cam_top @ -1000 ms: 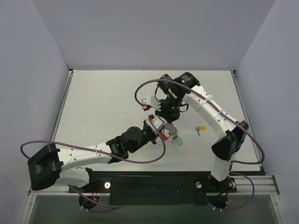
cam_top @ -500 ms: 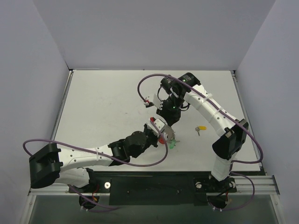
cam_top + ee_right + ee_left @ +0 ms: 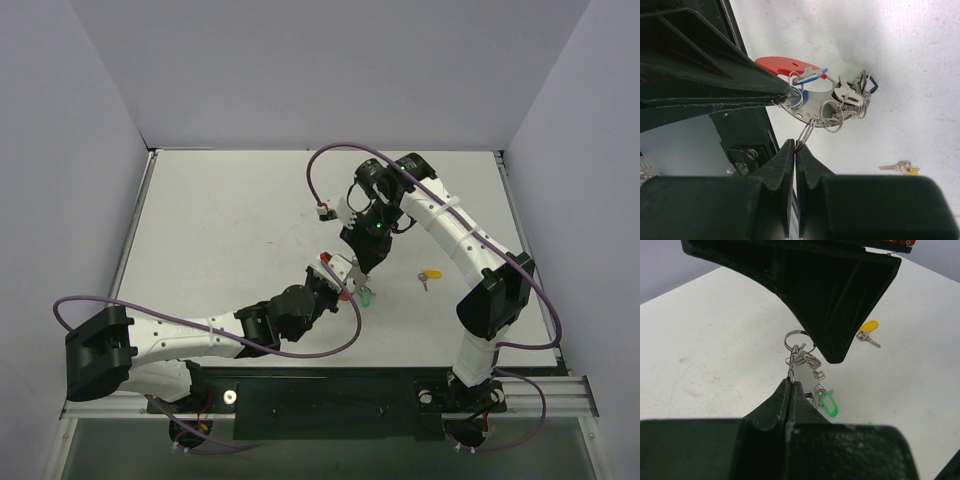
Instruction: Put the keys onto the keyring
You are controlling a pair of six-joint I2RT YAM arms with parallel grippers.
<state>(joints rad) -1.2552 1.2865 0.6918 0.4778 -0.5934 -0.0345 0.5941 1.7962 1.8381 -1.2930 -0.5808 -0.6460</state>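
Surface: we are looking at a white table (image 3: 220, 220) boxed in by plain pale walls. Both arms are meeting a little right of its middle, nearer the near edge than the far one.
Keyring: the keyring (image 3: 802, 107) is hanging between the two grippers. It is carrying a red tab, a flat silvery plate and a cluster of keys (image 3: 852, 97) crowding one side.
Left gripper: the left gripper (image 3: 791, 382) is pinching shut on the keyring's thin edge.
Right gripper: the right gripper (image 3: 795, 147) is squeezing tight on a small loop (image 3: 805, 132) dangling from the plate.
Green-capped key: the green-capped key (image 3: 829, 405) is hanging lowest. We cannot tell whether it is touching the table.
Loose key: a yellow-capped key (image 3: 432, 272) is lying flat toward the right edge, apart from the bundle.
Handling: we are judging the metal light, stiff and slippery, and the bundle likely to swing and twist between two narrow pinches.
Hold: we are reckoning the plastic cap the broadest, least slick place to take the loose key. Lifting it off the table looks fiddly, since it is lying so flat.
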